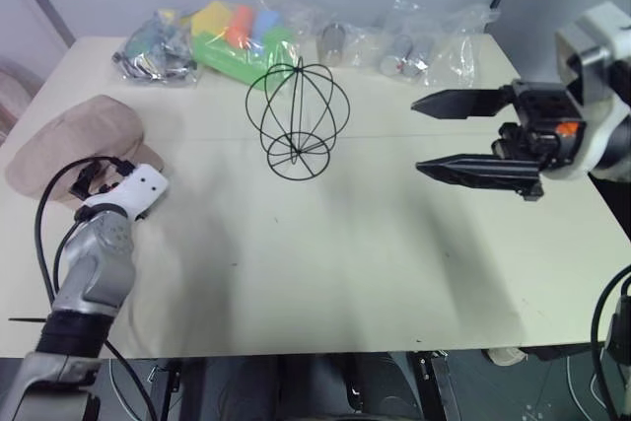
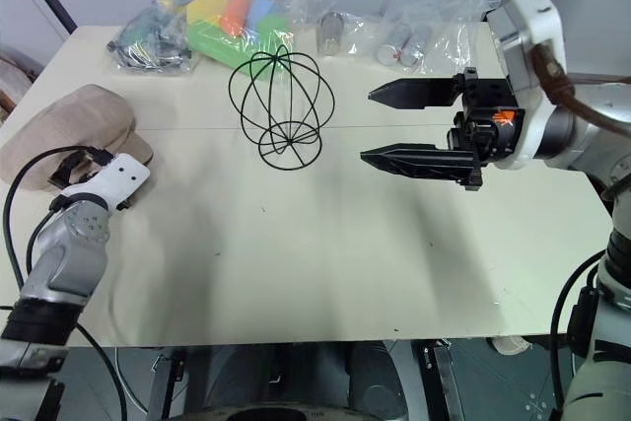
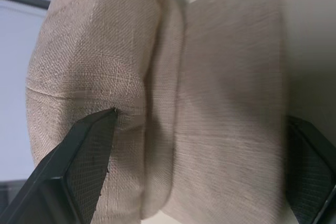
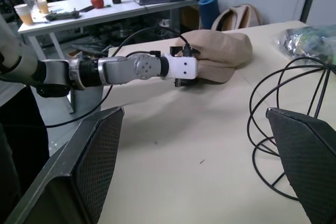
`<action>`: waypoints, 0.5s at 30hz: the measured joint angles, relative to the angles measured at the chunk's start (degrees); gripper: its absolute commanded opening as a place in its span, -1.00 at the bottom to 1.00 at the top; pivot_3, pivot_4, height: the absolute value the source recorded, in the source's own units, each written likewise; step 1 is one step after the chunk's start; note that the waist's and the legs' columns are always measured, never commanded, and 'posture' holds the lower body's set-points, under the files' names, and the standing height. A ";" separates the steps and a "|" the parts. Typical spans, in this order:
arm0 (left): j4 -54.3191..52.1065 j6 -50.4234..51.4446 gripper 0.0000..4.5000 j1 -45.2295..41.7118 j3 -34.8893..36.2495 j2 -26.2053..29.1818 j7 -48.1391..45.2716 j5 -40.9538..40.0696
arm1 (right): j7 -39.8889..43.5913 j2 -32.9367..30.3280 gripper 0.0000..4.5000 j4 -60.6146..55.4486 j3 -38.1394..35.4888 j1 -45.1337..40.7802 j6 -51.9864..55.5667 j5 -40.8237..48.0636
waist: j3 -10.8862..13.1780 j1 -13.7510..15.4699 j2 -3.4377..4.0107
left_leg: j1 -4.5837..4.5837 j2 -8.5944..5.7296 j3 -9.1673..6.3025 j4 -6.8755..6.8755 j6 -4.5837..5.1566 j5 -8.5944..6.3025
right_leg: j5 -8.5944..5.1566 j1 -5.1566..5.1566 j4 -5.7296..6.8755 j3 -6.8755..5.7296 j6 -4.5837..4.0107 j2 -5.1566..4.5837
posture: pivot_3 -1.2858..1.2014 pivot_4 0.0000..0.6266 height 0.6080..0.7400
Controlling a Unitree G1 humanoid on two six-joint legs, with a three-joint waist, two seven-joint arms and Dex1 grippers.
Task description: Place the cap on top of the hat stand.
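Note:
The beige-pink cap (image 1: pixel 84 135) lies on the table's left side, brim toward the table's middle. My left gripper (image 3: pixel 202 129) is open and level at the cap, one finger (image 3: pixel 89 140) against the puffy crown and the other finger (image 3: pixel 310 156) beyond the brim's far edge. From the right wrist view, the left gripper (image 4: pixel 190 77) sits right at the cap's brim. The black wire hat stand (image 1: pixel 296 110) stands upright at mid table, bare. My right gripper (image 1: pixel 419 135) hovers open above the table to the stand's right, its fingers pointing at the stand.
Along the table's back edge lie clear bags: coloured blocks (image 1: pixel 237 32), dark items (image 1: pixel 153 46) and metal cups (image 1: pixel 404 51). The table's left edge runs close behind the cap. A black cable (image 1: pixel 44 214) loops off my left wrist.

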 measured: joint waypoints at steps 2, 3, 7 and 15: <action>4.57 -2.18 0.97 -2.60 -0.10 -0.37 0.92 -0.04 | -1.05 -0.02 0.97 -0.35 -0.35 0.06 -0.02 0.89 | -0.01 0.02 0.01 | 0.02 0.00 -0.01 0.06 0.00 0.00 | 0.00 0.01 0.09 0.00 0.00 0.00 | 0.03 -0.52 1.00; 6.07 -2.84 0.97 -3.44 -0.11 -0.37 1.11 -0.05 | -1.43 -0.04 0.97 -0.47 -0.38 0.07 -0.05 1.25 | -0.01 0.00 0.01 | 0.02 0.00 -0.03 0.10 0.00 0.00 | 0.00 0.01 0.13 0.00 0.00 0.01 | 0.03 -0.52 1.00; 10.27 -5.37 0.22 -4.42 -0.10 -0.39 1.29 -0.27 | -2.46 -1.33 1.00 -1.38 -1.33 0.71 -0.16 2.49 | 0.00 -0.06 0.01 | 0.01 0.02 -0.03 0.28 0.00 0.00 | 0.00 -0.01 0.31 0.00 0.00 0.00 | 0.03 -0.52 1.00; 11.73 -8.40 -0.97 -5.58 0.90 0.51 2.37 -0.60 | -4.52 -3.13 1.00 -1.20 -1.67 1.11 -0.05 4.49 | 0.00 0.20 0.00 | -0.01 0.11 -0.07 0.58 0.00 -0.01 | -0.01 0.02 0.57 0.00 -0.01 -0.05 | 0.03 -0.52 1.00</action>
